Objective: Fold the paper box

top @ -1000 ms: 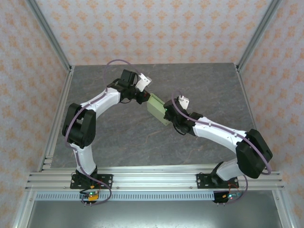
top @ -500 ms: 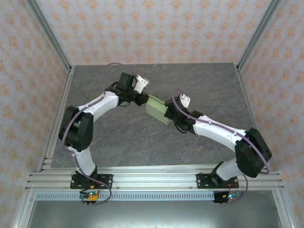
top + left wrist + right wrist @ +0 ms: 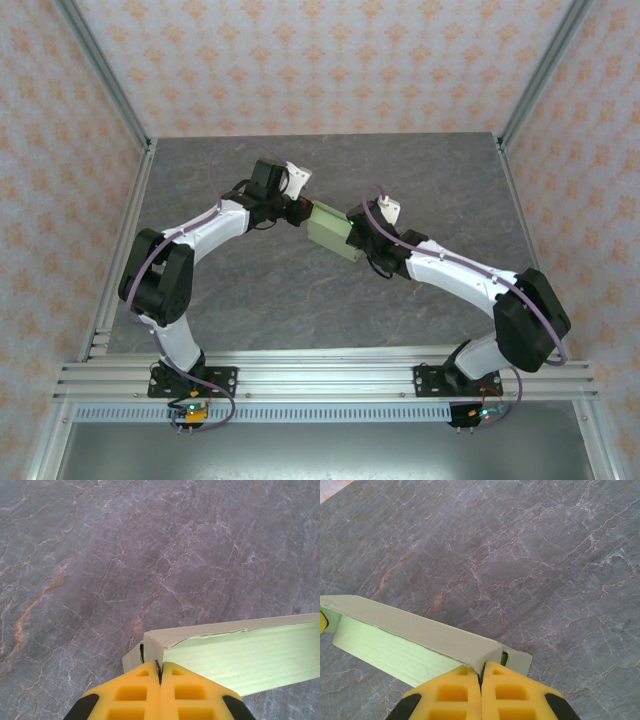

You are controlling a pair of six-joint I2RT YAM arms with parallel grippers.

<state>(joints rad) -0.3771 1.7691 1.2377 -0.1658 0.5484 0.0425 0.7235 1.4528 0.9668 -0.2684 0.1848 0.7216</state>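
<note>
The paper box [image 3: 333, 232], pale green thin card folded into a small flat rectangular shape, hangs above the middle of the table between my two arms. My left gripper [image 3: 303, 212] is shut on its upper-left end. In the left wrist view the yellow fingers [image 3: 135, 692] pinch a corner of the paper box [image 3: 240, 655]. My right gripper [image 3: 356, 232] is shut on the opposite end. From the right wrist, its yellow fingers [image 3: 515, 692] clamp the card's corner, and the paper box [image 3: 400, 640] stretches away to the left.
The grey marbled tabletop [image 3: 250, 290] lies beneath the box. Patterned walls and metal frame posts [image 3: 100, 70] enclose the table on three sides. An aluminium rail [image 3: 320, 375] runs along the near edge by the arm bases.
The right gripper has closed onto the box's end. Both arms have barely moved and the box has turned a little flatter between them.
</note>
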